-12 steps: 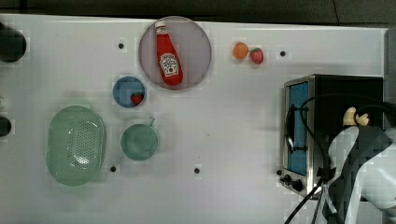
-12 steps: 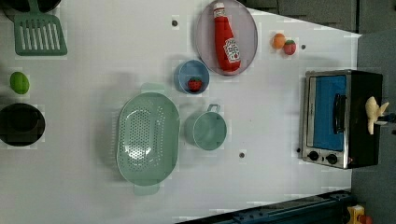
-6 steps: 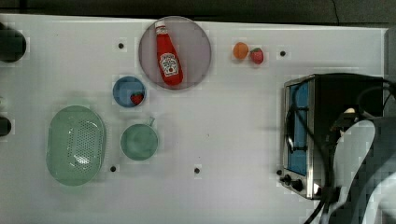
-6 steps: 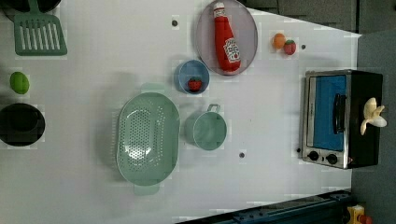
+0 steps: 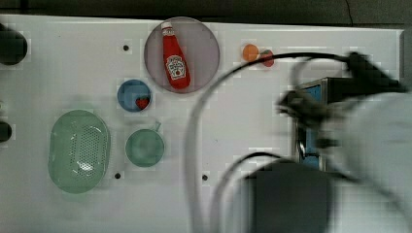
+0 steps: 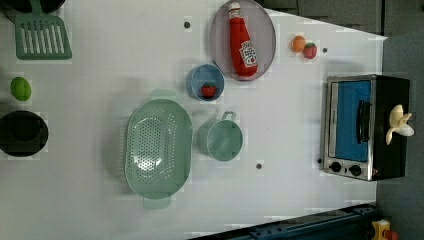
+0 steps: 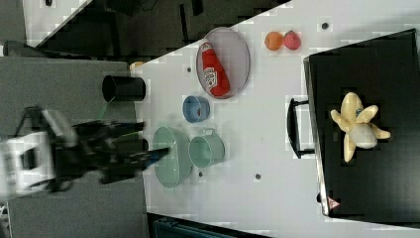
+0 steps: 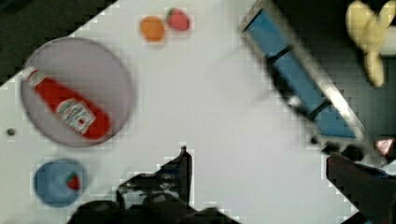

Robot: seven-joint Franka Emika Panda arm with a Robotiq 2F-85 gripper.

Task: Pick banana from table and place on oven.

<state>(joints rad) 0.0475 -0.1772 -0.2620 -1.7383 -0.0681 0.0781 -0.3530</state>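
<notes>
White tabletop (image 6: 280, 200) carries the scattered toys, while the banana (image 7: 357, 126) lies on the black top of the oven (image 7: 386, 188), peel splayed so it rests flat; the placing looks done. The gripper (image 8: 261, 172) hangs well away from it above open table, its fingers (image 8: 183, 170) spread wide and grasping nothing. In the right view the arm (image 7: 59, 151) reaches across level, far from the oven.

The arm (image 5: 379, 141) appears as a blurred white bulk at the top view's right, its dark cable arcing out to the left. In the right view, the gripper (image 7: 157, 154) reaches in from the right view's left, fingers spread apart and holding nothing.
</notes>
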